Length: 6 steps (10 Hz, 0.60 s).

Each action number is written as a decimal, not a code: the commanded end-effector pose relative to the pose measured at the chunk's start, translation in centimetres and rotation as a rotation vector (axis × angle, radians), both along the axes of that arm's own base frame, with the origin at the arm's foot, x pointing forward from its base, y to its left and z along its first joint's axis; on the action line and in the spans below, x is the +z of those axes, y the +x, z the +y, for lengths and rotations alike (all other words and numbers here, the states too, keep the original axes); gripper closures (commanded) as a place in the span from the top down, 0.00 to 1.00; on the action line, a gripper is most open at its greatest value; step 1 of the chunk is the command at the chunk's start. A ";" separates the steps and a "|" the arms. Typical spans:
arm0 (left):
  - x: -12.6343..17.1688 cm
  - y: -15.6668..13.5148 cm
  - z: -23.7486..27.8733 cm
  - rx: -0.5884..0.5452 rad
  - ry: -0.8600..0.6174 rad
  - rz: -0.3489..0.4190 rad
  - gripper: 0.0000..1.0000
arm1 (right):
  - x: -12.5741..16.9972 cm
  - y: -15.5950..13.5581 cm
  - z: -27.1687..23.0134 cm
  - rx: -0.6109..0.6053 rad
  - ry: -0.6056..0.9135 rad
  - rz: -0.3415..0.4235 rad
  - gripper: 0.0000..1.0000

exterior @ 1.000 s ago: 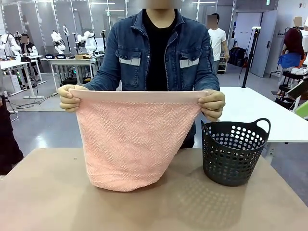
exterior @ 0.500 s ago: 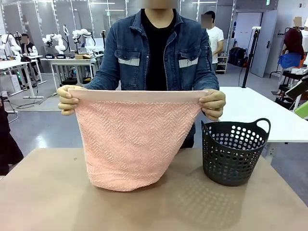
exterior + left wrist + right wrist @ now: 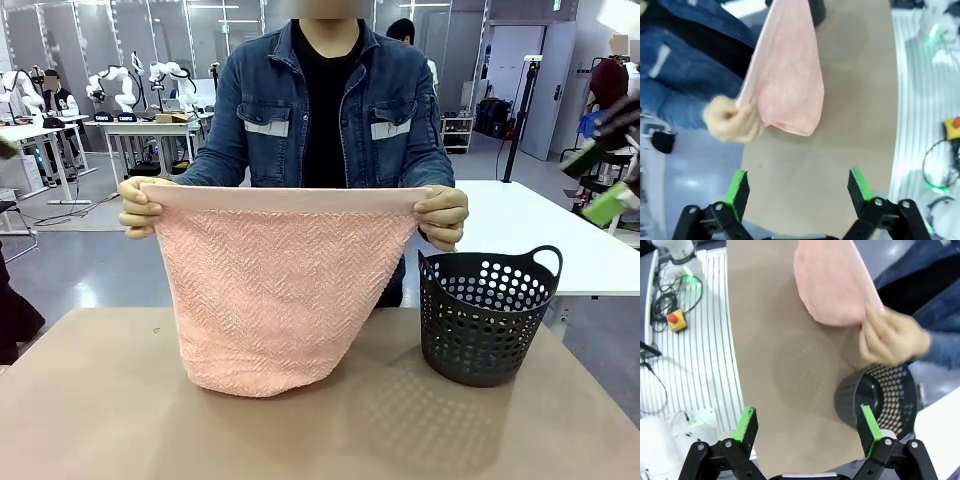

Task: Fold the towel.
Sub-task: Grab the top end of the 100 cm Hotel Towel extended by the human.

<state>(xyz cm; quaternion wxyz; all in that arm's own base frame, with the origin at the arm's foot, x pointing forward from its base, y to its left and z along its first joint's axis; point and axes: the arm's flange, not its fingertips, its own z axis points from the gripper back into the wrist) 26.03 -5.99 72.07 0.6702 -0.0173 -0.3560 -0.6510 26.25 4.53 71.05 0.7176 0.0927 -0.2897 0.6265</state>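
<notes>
At the middle of the front view: the towel, salmon pink, held up and spread wide above the desk. Top edge stretched almost level, with the smooth plain band along it, pinched at its two corners by the hand at 9 o'clock and the hand at 3 o'clock of a person in a denim jacket, at the 12 o'clock side of the desk. Below the band, herringbone cloth hanging down and narrowing to a rounded lower end, which seems to touch the desk surface.

At 3 o'clock from the towel, near it but apart: a dark basket with round holes, upright on the desk, two handles on its rim.

In the left wrist view: the left claw spread wide, green pads well apart, nothing between them, above the desk edge. Toward 12 o'clock from it, the towel seen from its side, with one hand of the person gripping the corner at about 10 o'clock.

In the right wrist view: the right claw also spread wide, with nothing between its fingers. Toward 12 o'clock, the pink cloth; toward 1 o'clock, the other hand at the towel's corner, and just below that hand, the basket seen from above.
</notes>
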 end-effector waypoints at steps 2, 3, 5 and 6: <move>4.2 3.1 -6.5 0.018 0.242 -0.005 1.00 | 3.1 1.2 5.5 0.091 -0.173 -0.123 1.00; 5.0 3.9 -8.9 0.020 0.290 -0.007 1.00 | 3.5 1.7 8.0 0.124 -0.223 -0.147 1.00; 5.4 5.6 -13.1 0.024 0.374 -0.008 1.00 | 4.1 2.9 12.5 0.182 -0.278 -0.196 1.00; 5.4 6.2 -14.6 0.027 0.382 -0.001 1.00 | 4.5 3.4 14.2 0.204 -0.287 -0.226 1.00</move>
